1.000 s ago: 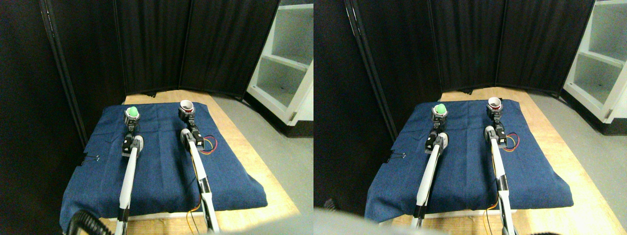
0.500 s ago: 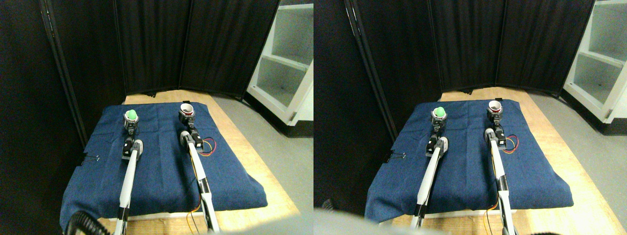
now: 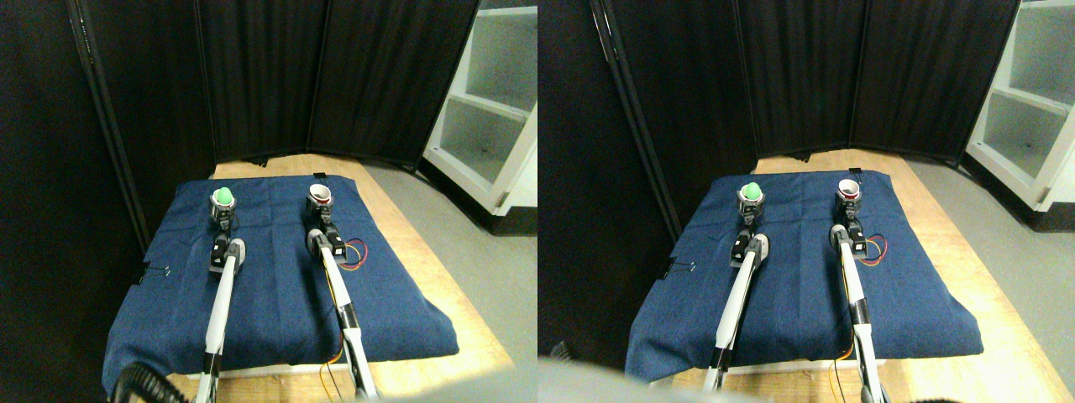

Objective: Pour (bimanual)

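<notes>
The left gripper [image 3: 222,215], a small dark two-jaw tool at the end of a pale limb, sits directly under a small grey cup holding a bright green ball [image 3: 222,197]. It appears to be pinching the base of that cup, though the jaws are too small here to be certain of the contact. The cup stands upright toward the far left part of a dark blue cloth [image 3: 277,285], with the green ball rising above its rim.

The right gripper [image 3: 321,214], equally dark and small, reaches up to a small white-rimmed cup with a reddish inside [image 3: 320,196]. It looks closed around the lower part of that cup in the same way, with the same limit on what can be seen. This cup is also upright, its mouth open to the camera, and it stands well apart from the green-ball cup, at about the same depth on the cloth.

Both pale limbs run from the bottom edge up across the cloth, roughly parallel. Red and yellow wires [image 3: 357,250] loop on the cloth just right of the right limb's joint. A black binder clip [image 3: 156,270] grips the cloth's left edge.

The cloth covers a light wooden tabletop [image 3: 420,252], bare along its right side and far end. Behind it hang black folding curtain panels [image 3: 336,75]. A white shelving unit [image 3: 495,101] stands at the far right on a grey floor [image 3: 495,277].
</notes>
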You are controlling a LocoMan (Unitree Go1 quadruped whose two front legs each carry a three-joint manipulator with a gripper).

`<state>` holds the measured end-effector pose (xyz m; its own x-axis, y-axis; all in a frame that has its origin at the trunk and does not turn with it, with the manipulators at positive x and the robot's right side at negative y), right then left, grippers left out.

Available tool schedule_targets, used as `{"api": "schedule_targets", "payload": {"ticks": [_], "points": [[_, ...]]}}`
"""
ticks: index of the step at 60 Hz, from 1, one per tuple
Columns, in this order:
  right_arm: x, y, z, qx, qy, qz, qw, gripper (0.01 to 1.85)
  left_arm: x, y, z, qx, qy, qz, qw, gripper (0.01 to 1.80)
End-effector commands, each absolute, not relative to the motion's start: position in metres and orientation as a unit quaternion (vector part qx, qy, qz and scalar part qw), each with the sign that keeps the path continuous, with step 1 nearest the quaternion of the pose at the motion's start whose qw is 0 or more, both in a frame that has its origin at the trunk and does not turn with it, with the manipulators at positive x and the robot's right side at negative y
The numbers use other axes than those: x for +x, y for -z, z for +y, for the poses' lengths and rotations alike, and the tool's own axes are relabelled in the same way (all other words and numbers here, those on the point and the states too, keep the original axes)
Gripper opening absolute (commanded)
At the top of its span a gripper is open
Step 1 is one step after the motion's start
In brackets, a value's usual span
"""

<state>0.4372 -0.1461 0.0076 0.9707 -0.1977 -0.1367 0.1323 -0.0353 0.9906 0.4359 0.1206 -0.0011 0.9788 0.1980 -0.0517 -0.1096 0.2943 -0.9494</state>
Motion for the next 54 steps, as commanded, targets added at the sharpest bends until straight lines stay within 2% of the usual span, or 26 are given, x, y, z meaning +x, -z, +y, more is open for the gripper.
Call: {"api": "schedule_targets", "payload": {"ticks": [1,34,38,46,54], "points": [[0.4403,-0.0106,-0.1463,0.706,0.105,-0.032,0.699,0.33,0.4387,-0.0003,0.1193,-0.588,-0.088,-0.049,0.803,0.33],[0.437,-0.0078,-0.1455,0.707,0.113,-0.032,0.698,0.33,0.4394,0.0058,0.1124,-0.591,-0.119,-0.071,0.795,0.33],[0.438,-0.0081,-0.1459,0.715,0.111,-0.027,0.69,0.33,0.4396,0.0061,0.1127,-0.594,-0.126,-0.077,0.791,0.33],[0.4394,-0.0085,-0.1459,0.71,0.111,-0.021,0.695,0.33,0.4393,0.0064,0.1133,-0.597,-0.131,-0.082,0.787,0.33],[0.4407,-0.0079,-0.1461,0.711,0.111,-0.01,0.695,0.33,0.4384,0.0063,0.1137,-0.591,-0.132,-0.072,0.792,0.33]]}}
